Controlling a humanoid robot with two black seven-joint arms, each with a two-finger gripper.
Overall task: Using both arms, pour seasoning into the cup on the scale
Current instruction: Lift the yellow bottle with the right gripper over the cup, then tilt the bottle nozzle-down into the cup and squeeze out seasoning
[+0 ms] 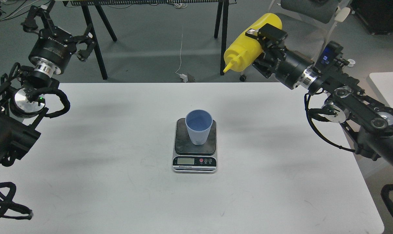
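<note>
Two black arms of mine reach in over the white tabletop [102,182], one from each side. My right gripper [260,40], raised at the far right above the tabletop's far edge, is clenched around the body of the yellow plastic squeeze bottle of seasoning [248,45]. That bottle lies tilted, base up toward the far right and conical nozzle pointing down and to the left, with its small tethered cap beside the tip. The nozzle is well apart from the small light-blue ribbed tumbler cup [199,127], hanging farther away and to the right of it. This cup stands upright on the dark weighing plate of the flat rectangular kitchen scale [195,152], toward the plate's far side. That scale sits near the middle of the tabletop, its silver front panel with LCD display and red buttons facing the near edge. My left gripper [58,29] is held high at the far left, released, its claw-like fingers spread wide and grasping nothing, well apart from cup and scale.
</note>
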